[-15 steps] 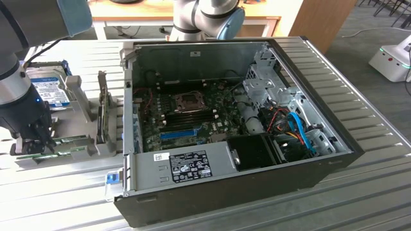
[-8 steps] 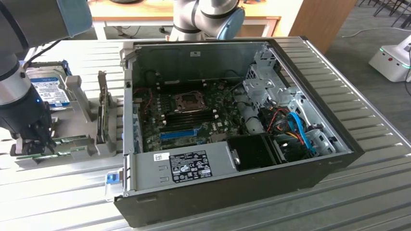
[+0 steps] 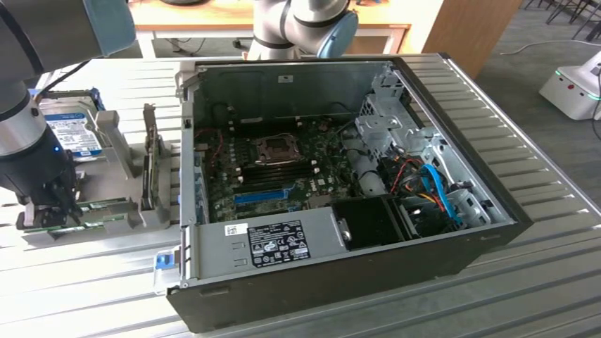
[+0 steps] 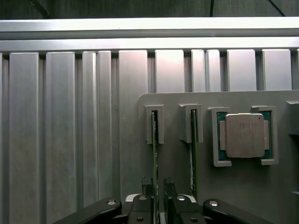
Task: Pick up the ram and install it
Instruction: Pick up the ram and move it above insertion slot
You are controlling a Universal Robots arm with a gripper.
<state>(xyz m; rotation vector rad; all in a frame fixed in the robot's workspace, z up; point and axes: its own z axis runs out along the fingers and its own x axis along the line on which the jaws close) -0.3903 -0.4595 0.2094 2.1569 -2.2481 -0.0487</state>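
From where I stand, the ram [image 4: 154, 149] sits on its long edge in a slot of the grey holder [image 4: 177, 100]. The holder lies on the ribbed metal surface [image 4: 60, 140], off to the exterior view's left of the open computer case [image 3: 329, 282]. A second green stick [image 4: 192, 149] stands in the neighbouring slot just beside it, and a processor chip [image 4: 243, 135] rests in its own pocket further along.

The pincer [image 4: 158, 191] is down over the ram with its jaws apart, one on either side of the thin board. It is released and grips nothing as far as I can see.

I'd judge the stick to be very light and stiff, but easily damaged. It is a bare circuit board with small chips on its faces, and it would not take kindly to bending or twisting. The flat faces look like the place to pinch, near the middle of its length so it hangs level. Only a gentle squeeze should be needed. The faces look smooth, so a skewed grip could let it pivot, and the neighbouring stick leaves little room on that side.
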